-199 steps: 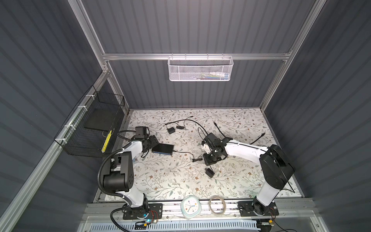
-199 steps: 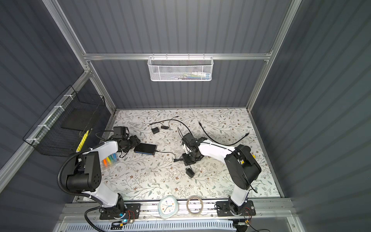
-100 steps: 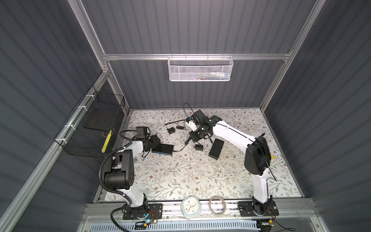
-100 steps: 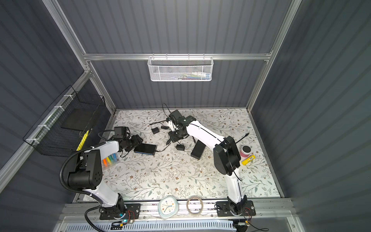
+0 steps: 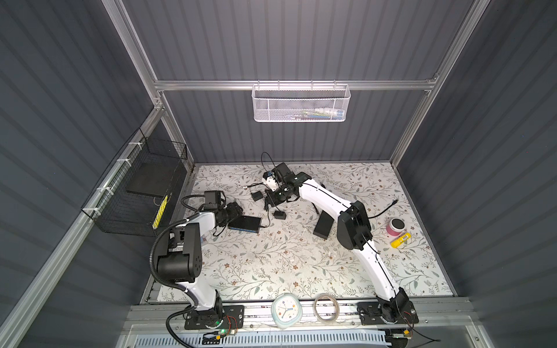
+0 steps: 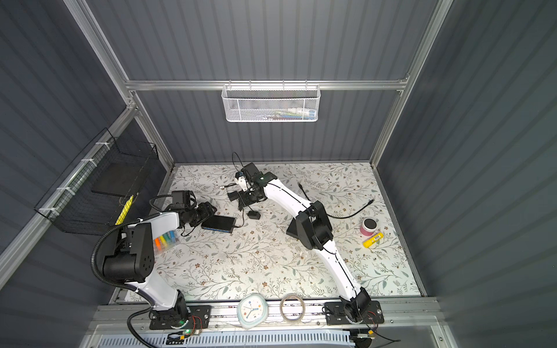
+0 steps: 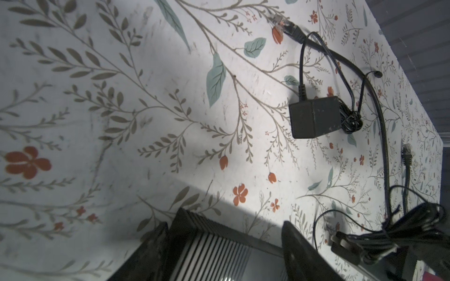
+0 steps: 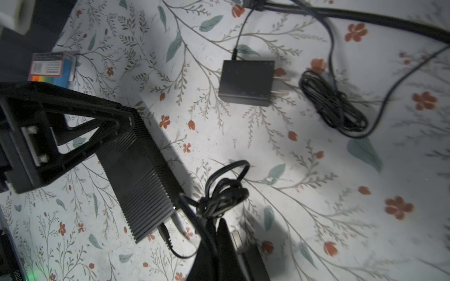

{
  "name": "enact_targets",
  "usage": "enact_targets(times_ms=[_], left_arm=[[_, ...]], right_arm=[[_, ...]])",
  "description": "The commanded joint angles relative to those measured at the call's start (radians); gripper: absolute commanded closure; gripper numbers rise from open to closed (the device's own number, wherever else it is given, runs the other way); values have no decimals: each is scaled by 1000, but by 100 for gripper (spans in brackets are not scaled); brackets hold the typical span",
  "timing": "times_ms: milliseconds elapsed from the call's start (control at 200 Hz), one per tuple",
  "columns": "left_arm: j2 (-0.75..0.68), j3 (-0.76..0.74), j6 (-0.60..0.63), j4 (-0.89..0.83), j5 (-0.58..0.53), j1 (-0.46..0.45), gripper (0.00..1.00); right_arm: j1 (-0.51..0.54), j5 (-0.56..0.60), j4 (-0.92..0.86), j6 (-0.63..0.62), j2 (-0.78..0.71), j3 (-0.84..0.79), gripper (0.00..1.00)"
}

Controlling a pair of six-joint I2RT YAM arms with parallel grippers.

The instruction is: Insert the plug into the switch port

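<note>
Clock on front rail, pink jar near yellow tube, white mesh basket

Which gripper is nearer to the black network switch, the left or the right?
Left. The left gripper straddles the network switch at one end; the right gripper is apart, farther back, by a cable bundle.

Ribbed black box on floral cloth, with black adapter, network plug and tangled cable bundle beyond.

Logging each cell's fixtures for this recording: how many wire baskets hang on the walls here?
2. A white mesh basket hangs on the back wall; a black wire basket hangs on the left wall. No other shows in either top view.
</note>
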Motion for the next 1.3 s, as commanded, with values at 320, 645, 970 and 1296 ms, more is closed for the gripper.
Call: enact_targets(times_ms=[320,645,970,1296], left_arm=[[5,-43,-18,30,25,1,28],[-76,-9,-21,-41,-21,1,28],[-168,10,-16,-122,-60,1,27],[-219,28,-3,-189,-83,2,27]], right_arm=[[36,-23,-2,3,-18,-105,57],[-80,-51,-28,-31,-314,-295,38],[-206,231,-38,-121,-347,-508,35],[-249,328,-14,-104,-314,-587,47]])
